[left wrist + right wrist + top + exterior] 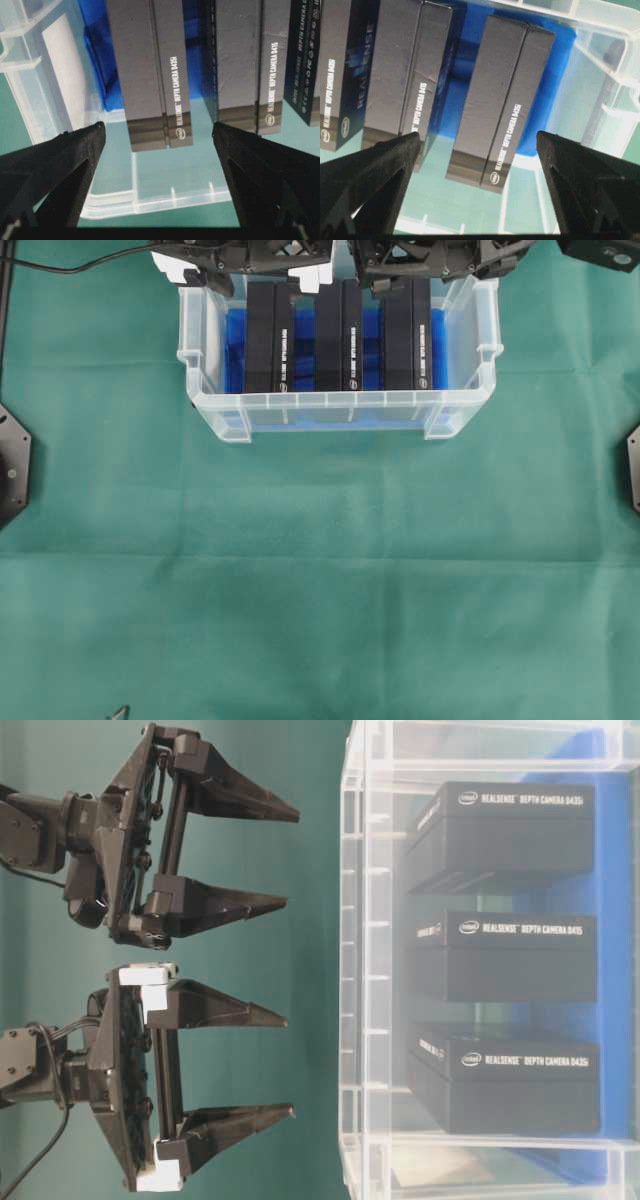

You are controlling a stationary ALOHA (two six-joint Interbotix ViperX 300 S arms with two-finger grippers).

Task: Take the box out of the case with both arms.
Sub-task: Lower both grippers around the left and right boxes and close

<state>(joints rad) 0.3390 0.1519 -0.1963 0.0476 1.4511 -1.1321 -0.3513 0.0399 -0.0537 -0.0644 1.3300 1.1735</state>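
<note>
Green cloth carries the case of three boxes; both pincers gape wide, empty.

The overhead view looks straight down on the green tabletop, with the clear bin near the top edge. The table-level view sits low and close and appears turned on its side, seeing the bin's wall with three black boxes behind it. Each wrist view looks down between its own jaws, very near; both share the middle box.
</note>
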